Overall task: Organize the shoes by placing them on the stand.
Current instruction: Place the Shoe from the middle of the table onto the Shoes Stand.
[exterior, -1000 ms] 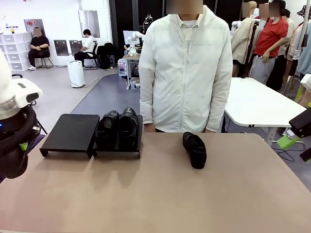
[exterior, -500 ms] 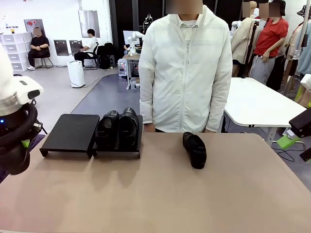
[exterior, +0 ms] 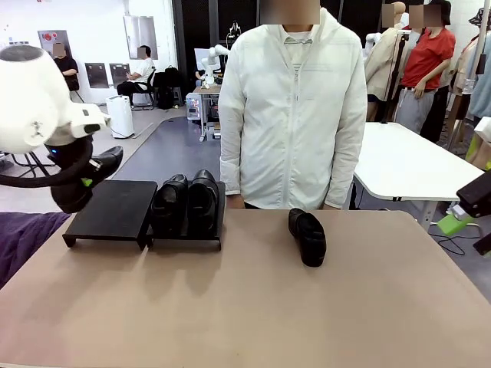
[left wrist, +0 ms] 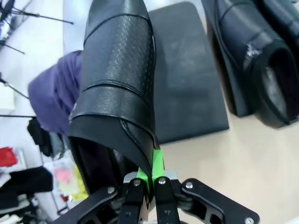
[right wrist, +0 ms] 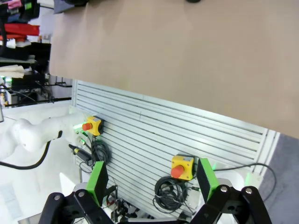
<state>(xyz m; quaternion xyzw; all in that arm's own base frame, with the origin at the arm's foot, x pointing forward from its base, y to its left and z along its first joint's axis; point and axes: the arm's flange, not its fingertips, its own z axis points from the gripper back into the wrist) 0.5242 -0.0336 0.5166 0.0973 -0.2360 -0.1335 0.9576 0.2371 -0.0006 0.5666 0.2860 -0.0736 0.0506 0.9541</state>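
1. We see a tan table (exterior: 307, 322) filling the near ground.
2. A person in a white jacket (exterior: 295, 115) stands at its far edge, in the middle.
3. A white table (exterior: 406, 165) sits far right, and a person in a red top (exterior: 426, 57) stands beyond it.
4. A purple cloth (exterior: 19, 234) lies near left, off the table.
5. A white unit (exterior: 120, 116) stands on the floor far left, with a seated person (exterior: 140, 73) beyond it.
6. In the right wrist view, a slatted panel (right wrist: 163, 130) next to the table's edge carries a yellow button box (right wrist: 92, 125), a second box (right wrist: 181, 166) and coiled cables (right wrist: 169, 190).

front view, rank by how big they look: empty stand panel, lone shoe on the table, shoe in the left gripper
1. empty stand panel
2. lone shoe
3. held shoe, partly hidden by the left gripper, so ranking it below the lone shoe is unsure
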